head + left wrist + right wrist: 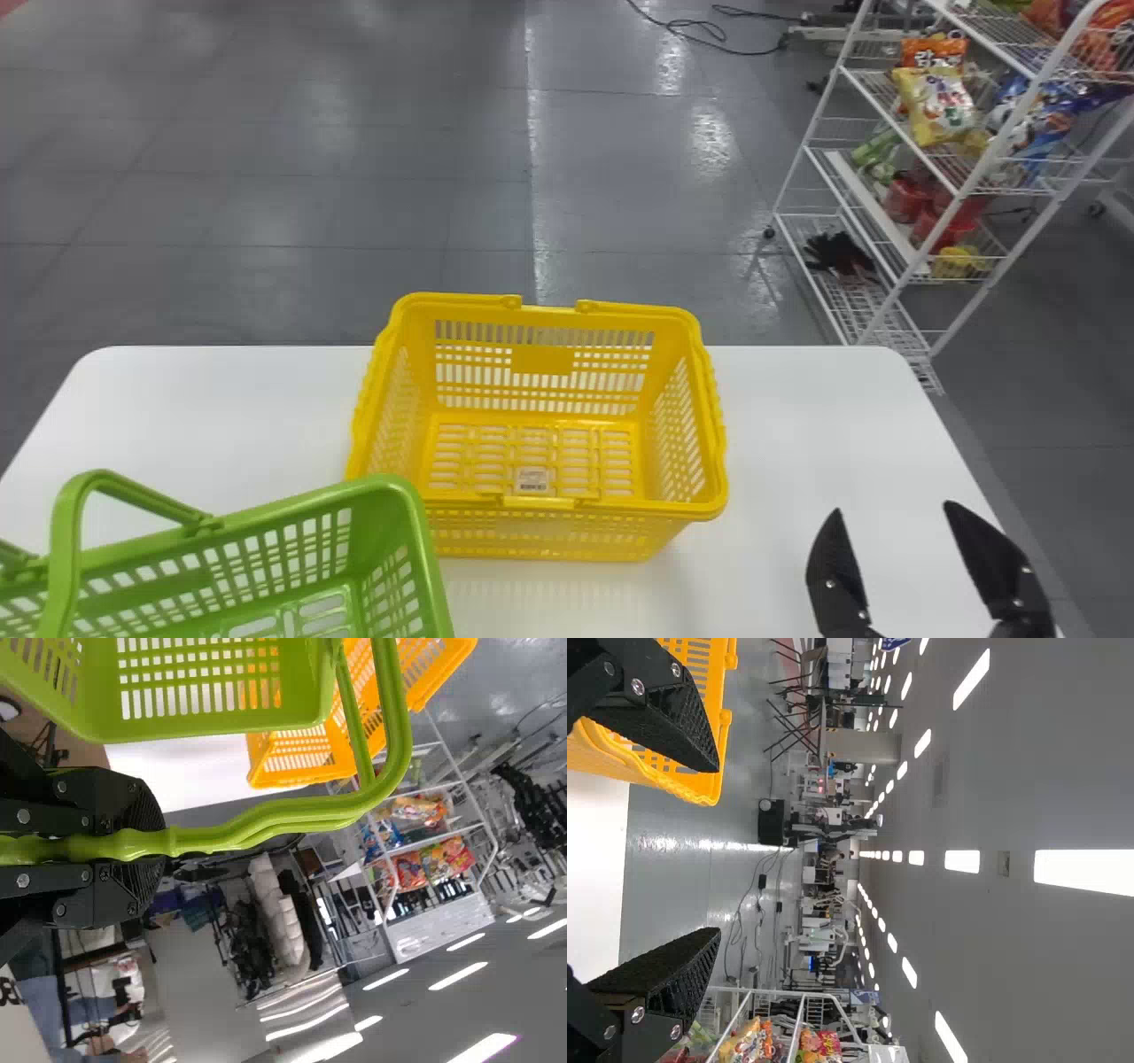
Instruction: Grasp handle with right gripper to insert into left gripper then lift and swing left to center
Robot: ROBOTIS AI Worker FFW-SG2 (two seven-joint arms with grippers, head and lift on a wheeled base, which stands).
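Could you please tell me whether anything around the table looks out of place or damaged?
The green basket looks askew beside the straighter yellow basket, likely because the left pincer holds it by a handle. I see nothing spilled or damaged.

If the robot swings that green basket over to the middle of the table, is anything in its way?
Likely yes: the yellow basket stands mid-table, toward the far edge. Seen from the head camera, the green basket overlaps its near left corner; I can't tell whether they touch.
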